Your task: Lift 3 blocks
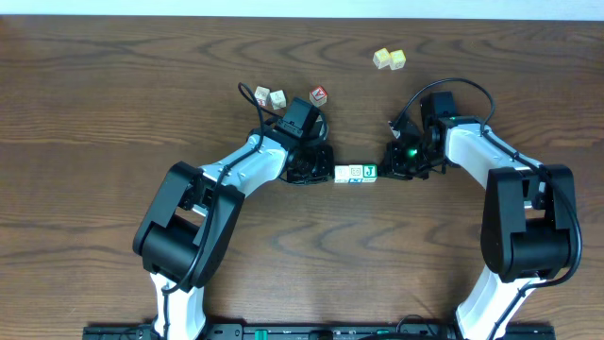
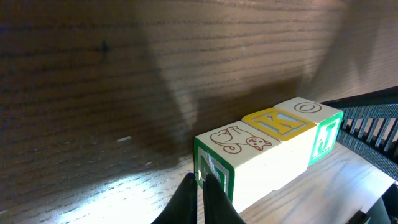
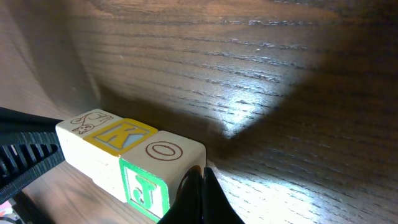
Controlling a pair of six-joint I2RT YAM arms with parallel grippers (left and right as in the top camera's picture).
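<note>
Annotator: Overhead view. Three blocks in one straight row mid-worktop (image 1: 94,142): cat block (image 1: 342,174), K block (image 1: 357,173), J block (image 1: 370,172), touching side to side.

Checker: Tools?

Annotator: Left tool (image 1: 327,174) butts the cat-block end and right tool (image 1: 384,171) butts the J-block end, so the row is squeezed between them. Further up the worktop are a red-faced cube (image 1: 318,94) and two cream cubes (image 1: 277,98) near it. Two pale yellow cubes (image 1: 382,59) sit well apart to the right.

Checker: Left wrist?

Annotator: Left tool (image 2: 200,198) has its fingers closed together with nothing between them, tips against the green side of the cat block (image 2: 227,149). Next is the K block (image 2: 277,121) with a yellow top. Then the J block (image 2: 317,124), O on top and green J on the side. A dark ribbed part of the right tool shows past the far end.

Checker: Right wrist?

Annotator: Mirror of that. Right tool (image 3: 196,198) is closed, nothing between its fingers, tips at the end of the J block (image 3: 158,168). K block (image 3: 121,135) is in the middle and cat block (image 3: 84,124) is farthest, with a ribbed part of the left tool beyond it.

Checker: Row off the worktop?

Annotator: Cannot tell. There is dark shadow behind the row in both wrist views and the underside is hidden.
</note>
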